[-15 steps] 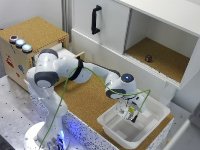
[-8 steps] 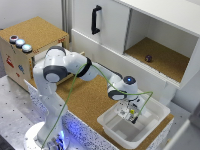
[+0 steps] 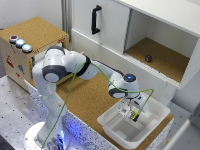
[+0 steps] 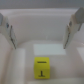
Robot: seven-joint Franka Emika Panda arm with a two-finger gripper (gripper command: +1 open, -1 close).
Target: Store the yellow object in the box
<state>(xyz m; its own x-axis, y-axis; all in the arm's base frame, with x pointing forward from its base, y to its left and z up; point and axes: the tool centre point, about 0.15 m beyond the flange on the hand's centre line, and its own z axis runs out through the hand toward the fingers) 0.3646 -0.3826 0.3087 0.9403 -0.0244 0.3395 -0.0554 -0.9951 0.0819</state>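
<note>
White Panda arm reaches down from its base at the exterior view's lower left, wrist over the white plastic tub [image 3: 159, 111]. Gripper [image 3: 133, 114] hangs inside the tub's outline, pointing down.

Wrist view: both fingers [image 4: 10, 31] spread wide, nothing between them, so the gripper is released. The yellow cube [image 4: 42, 68] sits on the tub floor [image 4: 65, 62] below and between the fingers, apart from both. Cube upright, flat on the floor, with a dark mark on the face toward the camera; cannot read it. Tub wall [image 4: 40, 17] runs behind the fingers.

Exterior view: a small yellow spot, the yellow cube [image 3: 134, 116], shows just under the gripper tip inside the tub. Too small to tell more there.

Tub sits on the cork-topped counter [image 3: 90, 95] near its corner at the exterior view's right. Behind, a white cabinet [image 3: 112, 27] with a black handle [image 3: 95, 19]; its open compartment holds a small dark purple ball [image 3: 148, 58] on a cork shelf, well apart from the tub. At the exterior view's left, a brown box with buttons [image 3: 20, 55] stands by the arm. Green cable [image 3: 75, 87] runs along the arm.
</note>
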